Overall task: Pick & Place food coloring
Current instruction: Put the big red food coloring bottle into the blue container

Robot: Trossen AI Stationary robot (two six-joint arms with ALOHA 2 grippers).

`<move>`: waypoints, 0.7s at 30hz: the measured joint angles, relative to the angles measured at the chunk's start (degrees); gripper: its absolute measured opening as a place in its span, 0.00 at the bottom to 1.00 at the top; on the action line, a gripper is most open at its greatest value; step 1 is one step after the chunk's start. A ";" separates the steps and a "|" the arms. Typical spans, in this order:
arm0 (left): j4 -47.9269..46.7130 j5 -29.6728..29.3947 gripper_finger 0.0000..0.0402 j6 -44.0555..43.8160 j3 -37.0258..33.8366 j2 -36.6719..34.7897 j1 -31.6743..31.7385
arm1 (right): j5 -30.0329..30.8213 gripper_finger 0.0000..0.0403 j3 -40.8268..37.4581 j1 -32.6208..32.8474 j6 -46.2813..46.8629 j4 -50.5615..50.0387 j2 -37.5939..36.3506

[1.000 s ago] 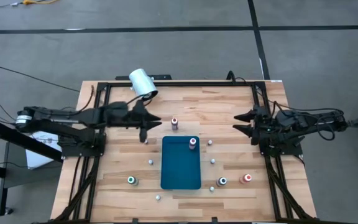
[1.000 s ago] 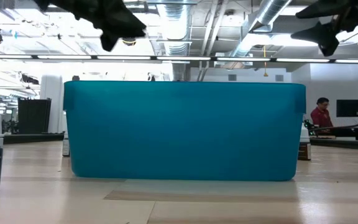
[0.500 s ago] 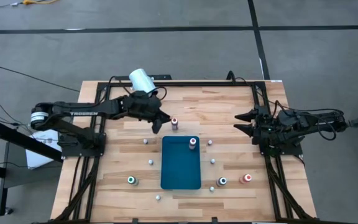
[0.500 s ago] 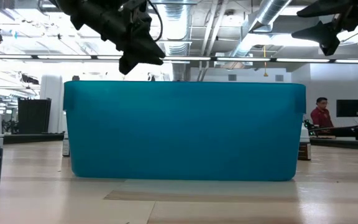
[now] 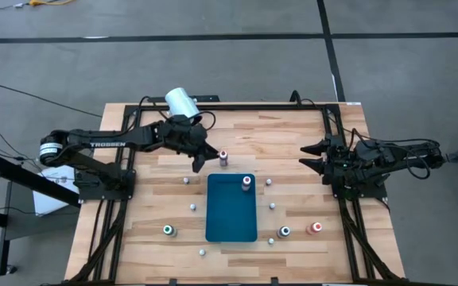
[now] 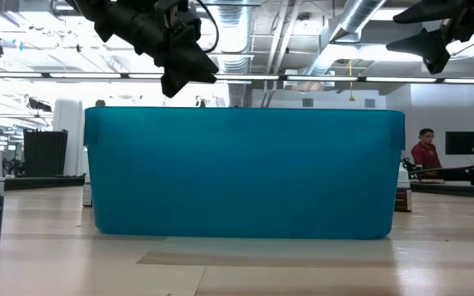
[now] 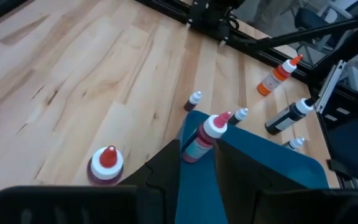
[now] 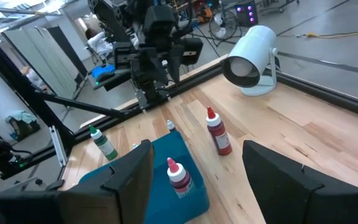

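The food coloring bottles stand upright on their bases. A dark red one [image 5: 223, 156] [image 7: 106, 167] is on the wood just beyond the teal bin [image 5: 231, 214]. A pink one [image 5: 246, 183] [image 7: 205, 137] is in the bin's far right corner. A green one [image 5: 168, 231], a dark one [image 5: 284, 232] and an orange one [image 5: 316, 228] stand near the near edge. My left gripper [image 5: 200, 161] [image 7: 197, 168] hovers open, raised, just left of the dark red bottle. My right gripper [image 5: 310, 156] waits open at the table's right.
Several small white-capped bottles stand around the bin. A large white cylinder [image 5: 183, 105] lies at the far edge, behind my left arm. In the low view the bin's near side [image 6: 245, 173] hides most of the table; a person [image 6: 425, 152] is in the room behind.
My left arm has swung out over the table. Its gripper has moved toward the table's right and a little down, nearing the dark red bottle. For the last half second it has kept almost still. No bottle has moved.
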 joint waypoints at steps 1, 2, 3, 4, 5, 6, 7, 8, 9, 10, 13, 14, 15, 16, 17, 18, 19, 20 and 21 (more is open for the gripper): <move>0.00 0.02 0.22 -0.02 0.00 0.00 0.00 | 0.00 0.58 0.01 0.02 0.00 0.00 0.00; 0.00 0.00 0.22 0.04 0.00 0.00 0.02 | 0.00 0.58 0.00 0.00 0.00 0.00 0.00; 0.00 0.00 0.23 0.39 0.00 0.00 0.02 | 0.00 0.58 0.01 0.01 0.00 0.00 0.00; 0.00 0.00 0.24 0.82 0.00 0.00 0.02 | 0.01 0.58 -0.01 0.00 0.13 0.00 0.00; 0.00 -0.10 0.26 0.98 0.00 0.02 0.02 | 0.00 0.58 0.01 -0.01 0.40 0.00 0.00; 0.00 -0.59 0.28 0.96 0.00 0.00 0.02 | 0.00 0.58 0.01 0.00 0.44 0.00 0.00; 0.00 -1.56 0.31 0.93 0.00 0.00 0.02 | 0.00 0.58 0.01 -0.01 0.44 0.02 0.00; 0.00 -2.68 0.34 0.92 0.00 0.01 0.02 | 0.00 0.58 -0.01 -0.01 0.46 0.02 0.00; 0.01 -3.50 0.36 0.91 0.00 0.00 0.02 | 0.00 0.58 0.01 -0.01 0.46 0.02 0.00; 0.02 -4.03 0.39 0.68 0.00 0.00 0.02 | 0.00 0.58 -0.01 0.01 0.46 0.02 0.00; -0.04 -4.33 0.45 0.46 0.00 0.00 0.02 | 0.00 0.58 -0.01 0.00 0.46 0.03 0.00; -0.13 -4.31 0.47 0.39 0.00 0.00 0.02 | 0.00 0.58 0.01 -0.01 0.46 0.04 0.00; -0.17 -4.31 0.48 0.41 0.00 0.00 -0.07 | 0.00 0.58 0.01 -0.01 0.46 0.04 0.00; -0.17 -4.32 0.49 0.40 -0.02 0.00 -0.20 | 0.00 0.58 -0.01 0.02 0.48 0.04 0.00; -0.16 -4.39 0.50 0.44 -0.02 0.02 -0.26 | 0.00 0.58 -0.01 -0.01 0.46 0.06 0.00; -0.12 -4.53 0.51 0.51 -0.02 0.20 -0.26 | 0.00 0.58 0.01 -0.01 0.48 0.04 0.00; -0.09 -4.53 0.51 0.55 -0.02 0.60 -0.28 | 0.00 0.58 0.00 0.00 0.48 0.04 0.00; -0.13 -4.53 0.51 0.44 -0.02 1.14 -0.28 | 0.00 0.58 0.00 0.02 0.48 0.06 0.00; -0.28 -4.56 0.51 0.13 -0.04 1.82 -0.28 | 0.00 0.58 0.01 -0.01 0.48 0.07 0.00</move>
